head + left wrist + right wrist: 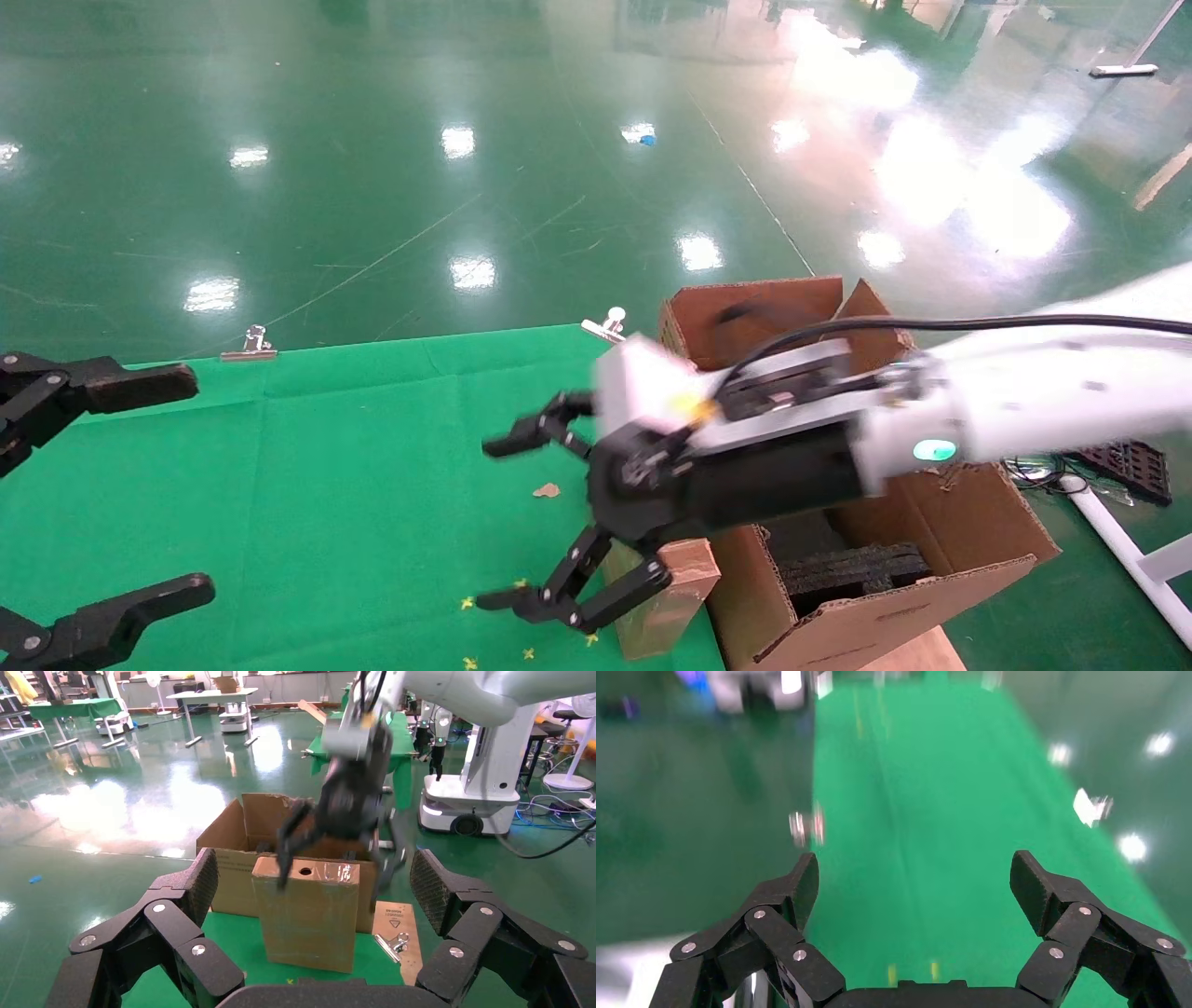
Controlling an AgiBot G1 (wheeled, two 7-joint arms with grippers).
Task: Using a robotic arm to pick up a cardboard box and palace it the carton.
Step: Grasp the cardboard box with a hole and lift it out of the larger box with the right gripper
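The floor point(372, 140) was glossy green, mirroring lights. The cloth point(307, 466) looked matt. The box point(309, 913) was brown cardboard with shiny tape; the carton point(894, 559) was rough corrugated cardboard holding black foam point(852, 568).

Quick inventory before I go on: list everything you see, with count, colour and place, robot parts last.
cardboard box: one, brown, slim, upright on the green cloth just outside the carton, round hole near its top.
carton: one, large, brown, open, at the table's right edge.
foam inserts: black, inside the carton; count unclear.
green cloth: one, covering the table.
binder clips: two silver ones on the cloth's far edge; the left wrist view shows one more by the carton.
cardboard scrap: one, small, brown, on the cloth.
yellow bits: several, on the cloth near the box.
right claw: one, black on a white arm, open, above the box, not gripping it.
left claw: one, black, open, parked at the table's left.
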